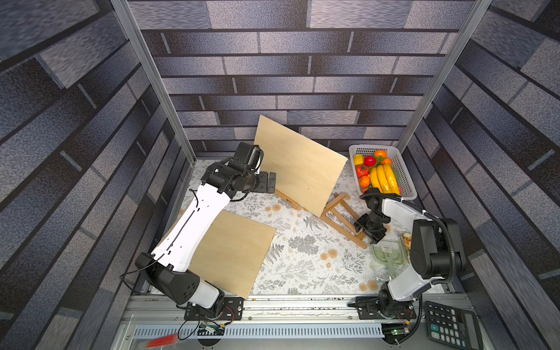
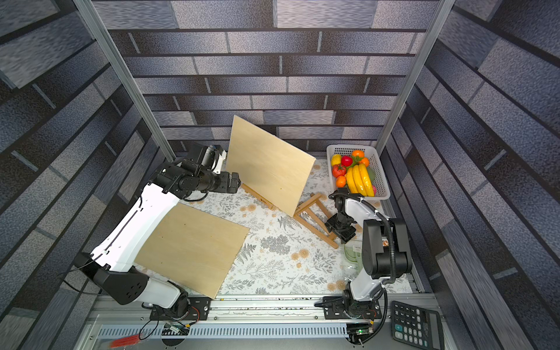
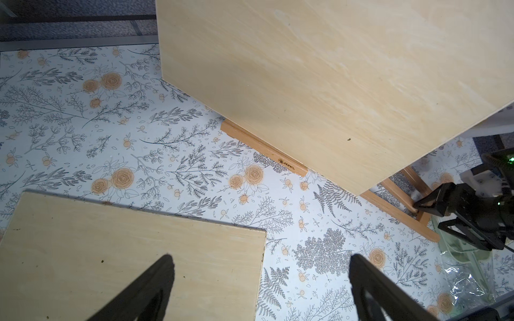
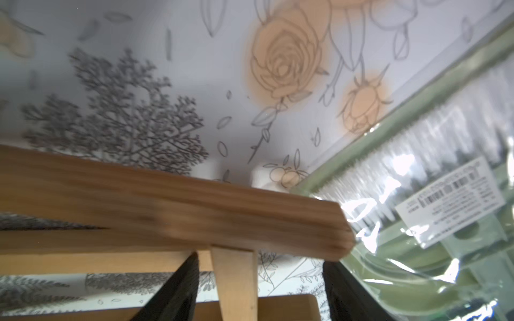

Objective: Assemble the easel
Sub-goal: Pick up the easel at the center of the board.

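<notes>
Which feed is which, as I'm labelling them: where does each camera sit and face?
Top views: overhead stereo pair looking down on the table; left arm, right arm, propped board, easel frame visible.
Left wrist: on the left arm, facing flat board and propped board, past the open left pincer.
Right wrist: on the right arm, close on the easel frame, right pincer straddling it.
Shared: both wrist views show the easel frame.

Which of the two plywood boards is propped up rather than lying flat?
The far plywood board, beside the fruit basket: it stands tilted, its lower edge at the wooden easel. The near plywood board lies flat on the tablecloth.
</notes>
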Robot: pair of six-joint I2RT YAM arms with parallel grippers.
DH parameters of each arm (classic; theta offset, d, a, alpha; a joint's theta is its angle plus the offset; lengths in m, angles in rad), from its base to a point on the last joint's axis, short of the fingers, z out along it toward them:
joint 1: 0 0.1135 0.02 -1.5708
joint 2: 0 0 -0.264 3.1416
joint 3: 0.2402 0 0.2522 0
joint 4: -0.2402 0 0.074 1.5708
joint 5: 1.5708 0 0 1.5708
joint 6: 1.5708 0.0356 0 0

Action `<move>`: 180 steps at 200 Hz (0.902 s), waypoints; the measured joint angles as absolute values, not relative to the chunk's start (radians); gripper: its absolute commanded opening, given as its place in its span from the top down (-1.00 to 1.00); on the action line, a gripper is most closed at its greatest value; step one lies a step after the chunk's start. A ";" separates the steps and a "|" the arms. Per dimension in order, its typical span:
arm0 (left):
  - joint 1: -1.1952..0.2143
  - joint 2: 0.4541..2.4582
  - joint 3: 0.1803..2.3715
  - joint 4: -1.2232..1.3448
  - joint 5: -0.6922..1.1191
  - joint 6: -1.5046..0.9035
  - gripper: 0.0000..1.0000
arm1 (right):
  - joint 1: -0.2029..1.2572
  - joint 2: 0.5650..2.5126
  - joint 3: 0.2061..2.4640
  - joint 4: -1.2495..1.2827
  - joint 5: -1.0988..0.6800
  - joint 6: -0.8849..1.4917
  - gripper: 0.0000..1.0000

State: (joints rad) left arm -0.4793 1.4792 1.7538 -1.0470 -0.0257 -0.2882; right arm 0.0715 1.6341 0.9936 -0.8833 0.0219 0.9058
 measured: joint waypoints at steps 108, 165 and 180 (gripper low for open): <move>-0.481 1.460 1.725 -1.031 -0.006 -0.276 -1.00 | 0.065 1.551 1.098 -1.027 0.224 0.849 0.83; -0.631 1.460 1.723 -0.949 -0.030 -0.127 -1.00 | 0.065 1.293 1.309 -1.336 0.436 0.726 0.84; -0.653 1.460 1.723 -0.920 -0.030 -0.102 -1.00 | 0.065 1.224 1.353 -1.436 0.480 0.702 0.86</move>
State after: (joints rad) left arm -0.6525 1.4605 1.7233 -0.9203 -0.0299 -0.1024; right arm 0.0647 1.2243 1.3525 -1.4364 0.4801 0.7025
